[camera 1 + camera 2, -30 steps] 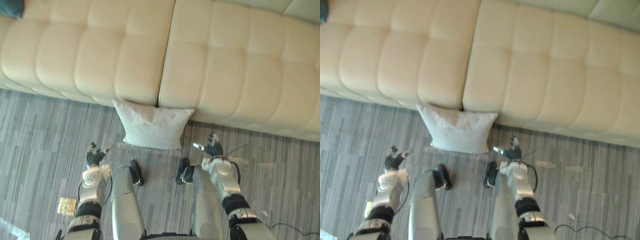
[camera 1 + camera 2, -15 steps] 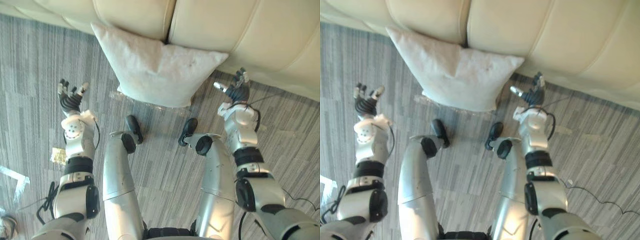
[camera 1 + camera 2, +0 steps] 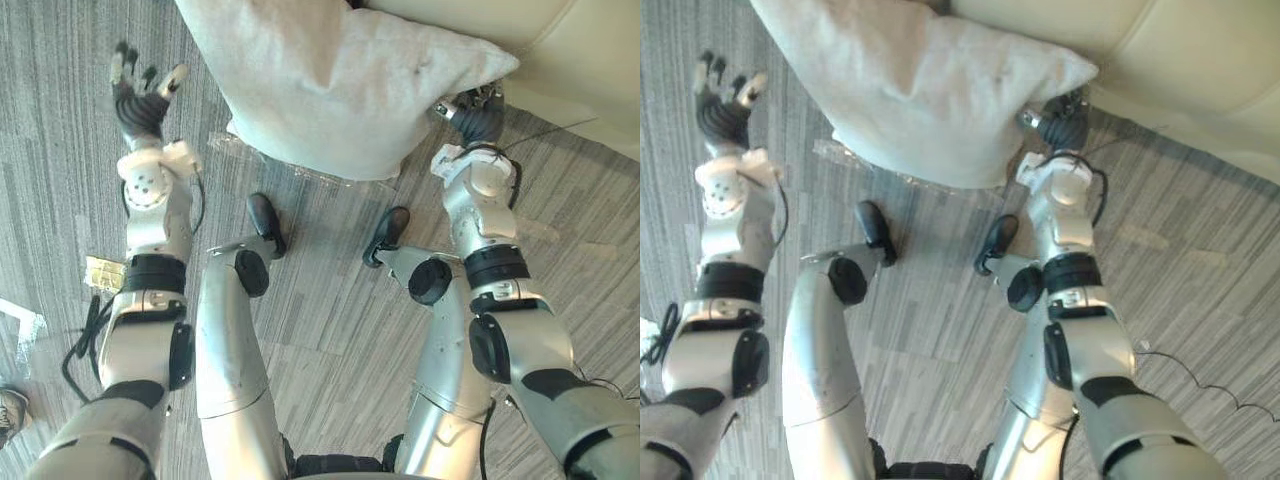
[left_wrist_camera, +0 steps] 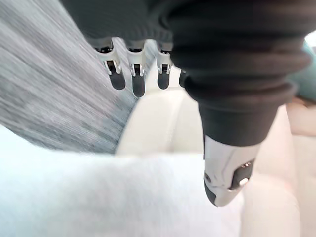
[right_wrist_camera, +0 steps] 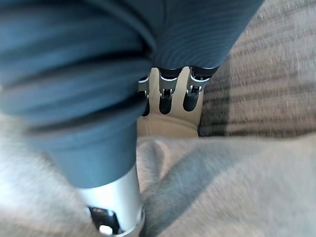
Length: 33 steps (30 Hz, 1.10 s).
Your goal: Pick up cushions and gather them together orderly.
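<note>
Grey striped carpet [image 3: 330, 300] covers the floor, and the cream padded sofa [image 3: 580, 50] runs along its far side. A white cushion [image 3: 330, 80] stands on the carpet with its upper edge leaning against the sofa front, one corner pointing out toward the robot's right. The left hand [image 3: 140, 95] is raised over bare carpet on the cushion's left, clear of it, with fingers spread and holding nothing. Its own wrist view shows the fingers [image 4: 138, 81] straight and the thumb [image 4: 224, 168] standing apart from them, with the white cushion and the sofa beyond. The right hand [image 3: 478, 118] sits just beside the cushion's right-hand corner, close under the sofa's edge. In its wrist view the fingers [image 5: 168, 101] reach out straight and the thumb [image 5: 116, 197] lies over the grey-white cloth. Nothing is pinched between them, and whether the thumb presses the cloth cannot be told. A small yellow object [image 3: 103, 272] lies on the carpet beside the left forearm.
</note>
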### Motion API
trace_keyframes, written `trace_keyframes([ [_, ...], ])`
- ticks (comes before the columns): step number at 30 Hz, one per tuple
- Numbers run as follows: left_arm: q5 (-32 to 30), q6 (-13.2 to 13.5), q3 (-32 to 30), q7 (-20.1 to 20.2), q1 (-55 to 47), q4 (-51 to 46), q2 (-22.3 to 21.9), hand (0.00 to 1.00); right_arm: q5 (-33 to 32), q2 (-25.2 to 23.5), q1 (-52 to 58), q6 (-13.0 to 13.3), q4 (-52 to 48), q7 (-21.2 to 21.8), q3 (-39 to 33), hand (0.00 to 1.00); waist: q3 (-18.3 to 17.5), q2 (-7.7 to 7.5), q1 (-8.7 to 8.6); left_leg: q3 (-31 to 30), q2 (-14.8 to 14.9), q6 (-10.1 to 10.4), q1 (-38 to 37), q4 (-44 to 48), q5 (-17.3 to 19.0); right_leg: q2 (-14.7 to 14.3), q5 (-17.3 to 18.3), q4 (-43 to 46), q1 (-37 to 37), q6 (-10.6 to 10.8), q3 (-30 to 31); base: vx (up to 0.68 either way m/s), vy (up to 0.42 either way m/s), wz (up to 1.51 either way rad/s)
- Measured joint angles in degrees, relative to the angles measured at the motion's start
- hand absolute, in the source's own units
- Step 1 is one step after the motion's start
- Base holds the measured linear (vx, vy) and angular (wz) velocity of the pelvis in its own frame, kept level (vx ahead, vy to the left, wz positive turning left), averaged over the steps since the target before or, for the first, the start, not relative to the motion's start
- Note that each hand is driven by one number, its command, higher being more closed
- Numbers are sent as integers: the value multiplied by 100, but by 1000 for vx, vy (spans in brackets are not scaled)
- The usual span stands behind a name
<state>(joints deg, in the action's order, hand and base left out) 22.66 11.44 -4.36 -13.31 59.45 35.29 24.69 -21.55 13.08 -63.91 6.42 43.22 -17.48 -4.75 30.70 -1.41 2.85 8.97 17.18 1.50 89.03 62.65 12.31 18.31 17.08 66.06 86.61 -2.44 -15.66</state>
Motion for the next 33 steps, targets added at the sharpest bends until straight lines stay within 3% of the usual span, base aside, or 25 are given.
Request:
trace_keyframes([
  [5,-12,33,747,-135,652,19,-119,0,-406,-187,-344,113,56,-115,47,0,0,1,-43,-31,-81,15,221,-41,-74,59,-2,45,214,-17,-4,-31,15,9],
  [6,-12,33,788,-184,680,21,-155,100,-478,-194,-353,129,55,-124,47,0,-1,1,-43,-30,-86,11,226,-50,-81,61,-2,41,215,-17,-3,-24,13,10],
  [7,-25,33,881,-292,715,21,-224,100,-621,-200,-378,156,52,-165,47,100,-1,1,-43,-28,-96,2,230,-62,-99,64,-2,36,215,-18,1,-20,10,7],
  [12,-287,-11,1014,-555,783,19,-312,100,-885,-335,-419,170,-185,-499,42,100,-2,3,-47,-18,-164,-9,219,-190,-201,64,-54,-54,215,-102,7,-24,8,6],
  [20,-160,-83,938,-791,627,-43,-314,100,-1007,-655,-393,93,-580,-841,44,100,-14,1,-54,49,-79,-22,-183,-272,-212,-56,-189,-268,-155,-111,17,-45,14,-10],
  [28,228,77,860,-807,-433,-1380,-823,100,-989,-886,656,90,-1904,-845,30,100,-98,8,-65,153,-128,49,-1392,-826,-243,-142,-202,-763,-1294,-58,-24,-46,13,-2],
  [30,225,211,864,-808,-926,-1597,-1104,100,-967,-967,1144,206,-2123,-835,47,100,-514,11,-77,159,-182,108,-1576,-1092,-293,-161,-223,-976,-1474,-46,-81,-5,2,7],
  [33,227,300,871,-816,-1458,-1890,-1477,100,-762,-1073,1528,250,-2312,-834,48,100,-554,9,-80,270,-209,135,-2255,-1415,-367,-181,-251,-1284,-2123,-47,-162,53,3,1],
])
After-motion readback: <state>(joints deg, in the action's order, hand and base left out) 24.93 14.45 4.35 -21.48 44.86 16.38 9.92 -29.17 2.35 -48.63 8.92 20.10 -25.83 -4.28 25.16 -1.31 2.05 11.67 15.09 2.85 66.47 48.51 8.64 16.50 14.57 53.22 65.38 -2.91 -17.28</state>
